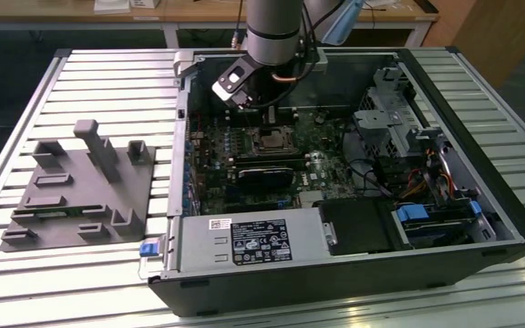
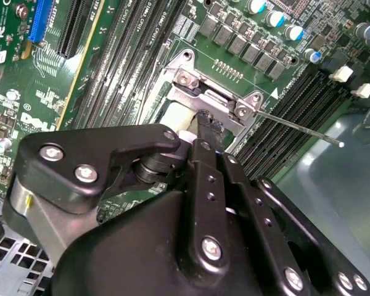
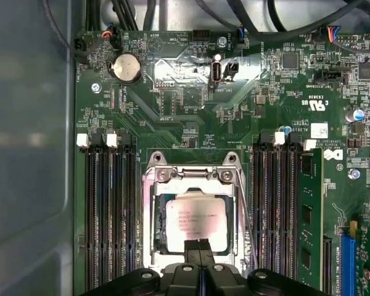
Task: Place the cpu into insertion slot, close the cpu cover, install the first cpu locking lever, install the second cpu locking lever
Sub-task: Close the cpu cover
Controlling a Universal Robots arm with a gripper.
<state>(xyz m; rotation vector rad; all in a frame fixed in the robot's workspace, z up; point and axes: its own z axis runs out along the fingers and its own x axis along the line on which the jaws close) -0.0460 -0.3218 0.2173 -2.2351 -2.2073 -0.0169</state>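
The pale silver cpu point(image 3: 194, 216) lies flat in the insertion slot point(image 1: 270, 140) on the green motherboard. The silver cpu cover point(image 3: 191, 174) is down, framing the chip. My gripper point(image 3: 199, 248) is shut, with nothing held. Its joined black fingertips rest at the cover's edge beside the chip. In the second wrist view the gripper point(image 2: 205, 120) meets the cover's screwed end point(image 2: 213, 102). A thin wire locking lever point(image 2: 296, 126) sticks out sideways from there, unlatched. In the exterior view the gripper point(image 1: 260, 111) hangs just above the socket.
Long black memory slots point(image 3: 108, 209) flank the socket on both sides, with one stick point(image 3: 308, 222) fitted. The open computer case point(image 1: 335, 273) walls in the board, with drive bays and cables point(image 1: 418, 178) at the exterior view's right. A grey fixture point(image 1: 80, 184) sits on the slatted table.
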